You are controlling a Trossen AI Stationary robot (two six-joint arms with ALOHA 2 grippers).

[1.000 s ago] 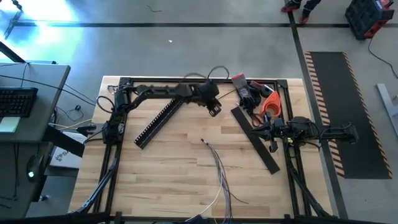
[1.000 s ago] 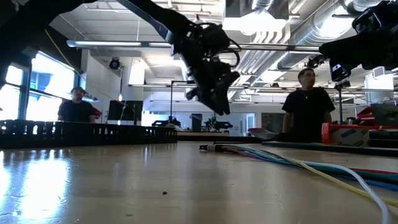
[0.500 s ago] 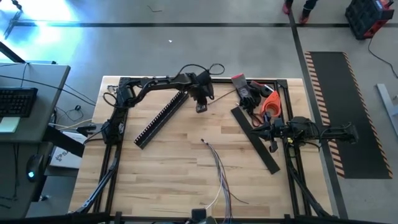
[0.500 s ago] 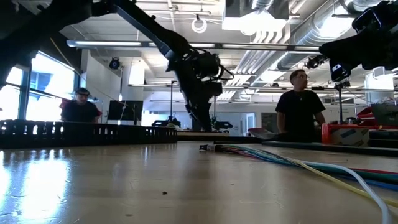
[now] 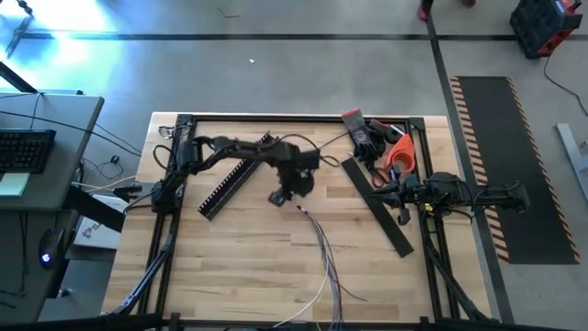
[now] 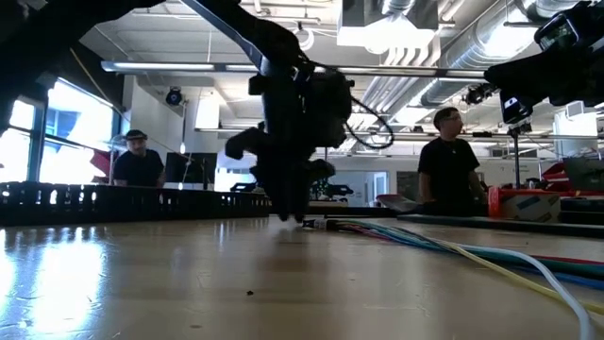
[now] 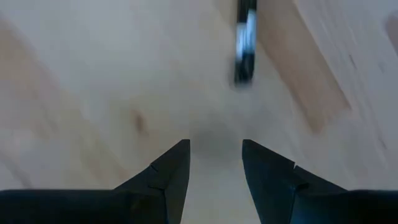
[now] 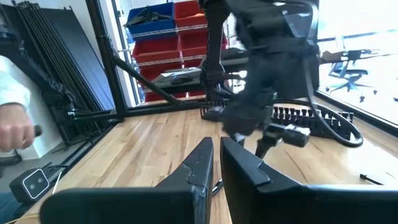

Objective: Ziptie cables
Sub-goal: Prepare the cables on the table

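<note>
The cables lie on the wooden table, a thin bundle with its far end near the middle and strands fanning toward the near edge; in the low view the cables run off to the right. My left gripper hangs low over the table just left of that far end, fingers open and pointing down. In the left wrist view my left gripper frames bare wood, with a dark blurred piece ahead. My right gripper waits at the table's right side, and the right wrist view shows it shut.
A long black slotted duct lies slantwise left of my left gripper. A flat black strip lies to the right. Red and orange tools sit at the far right corner. People stand beyond the table.
My left gripper has swung from near the table's far edge toward the near edge and a little left, and has dropped close to the tabletop beside the cables' far end. The cables have not moved.
</note>
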